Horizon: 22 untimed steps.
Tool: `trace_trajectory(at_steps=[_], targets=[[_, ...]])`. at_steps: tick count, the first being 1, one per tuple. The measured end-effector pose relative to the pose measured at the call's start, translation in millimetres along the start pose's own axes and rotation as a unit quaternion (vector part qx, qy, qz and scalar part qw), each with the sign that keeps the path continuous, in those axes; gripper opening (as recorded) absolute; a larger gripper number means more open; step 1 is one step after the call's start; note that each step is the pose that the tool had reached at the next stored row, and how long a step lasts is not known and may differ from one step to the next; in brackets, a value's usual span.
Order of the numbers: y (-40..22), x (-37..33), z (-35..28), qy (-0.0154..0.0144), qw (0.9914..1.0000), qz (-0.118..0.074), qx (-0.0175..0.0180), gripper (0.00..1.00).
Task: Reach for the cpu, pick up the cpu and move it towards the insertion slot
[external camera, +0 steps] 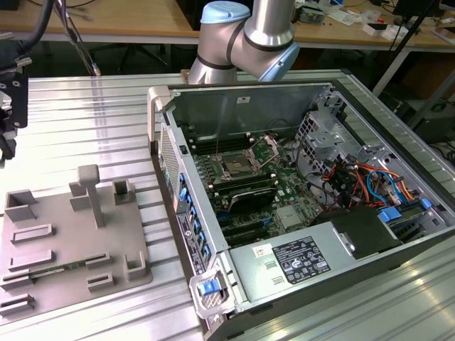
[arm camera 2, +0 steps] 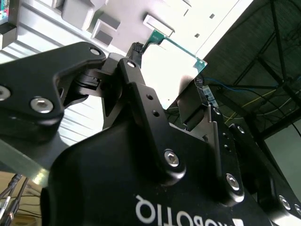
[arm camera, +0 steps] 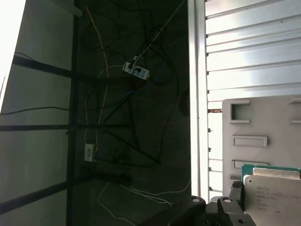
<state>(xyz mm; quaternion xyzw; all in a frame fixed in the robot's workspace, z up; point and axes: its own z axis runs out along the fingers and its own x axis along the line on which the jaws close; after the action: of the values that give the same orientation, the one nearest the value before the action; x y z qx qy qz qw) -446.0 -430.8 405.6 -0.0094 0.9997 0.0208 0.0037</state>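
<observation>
Evidently the pincer (arm camera 2: 168,70) is clenched on the cpu (arm camera 2: 174,59) by opposite edges, presumably to spare its faces, raised near the grey plate (external camera: 71,241) and well apart from the insertion slot (external camera: 233,168).

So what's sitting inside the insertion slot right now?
Nothing seated: the insertion slot shows a bare dark centre within its metal frame. The cpu is clamped in the gripper. The frame hides the slot's edges.

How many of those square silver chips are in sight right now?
1. The cpu is clamped in the end effector, seen in both wrist views. Another may be hidden inside the case.
</observation>
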Motion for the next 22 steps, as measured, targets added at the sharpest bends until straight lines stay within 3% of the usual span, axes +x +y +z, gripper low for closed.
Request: trace_trajectory(at_steps=[22], targets=[[-0.6, -27.0, 0.2, 0.0, 1.0, 0.0, 0.0, 0.55]])
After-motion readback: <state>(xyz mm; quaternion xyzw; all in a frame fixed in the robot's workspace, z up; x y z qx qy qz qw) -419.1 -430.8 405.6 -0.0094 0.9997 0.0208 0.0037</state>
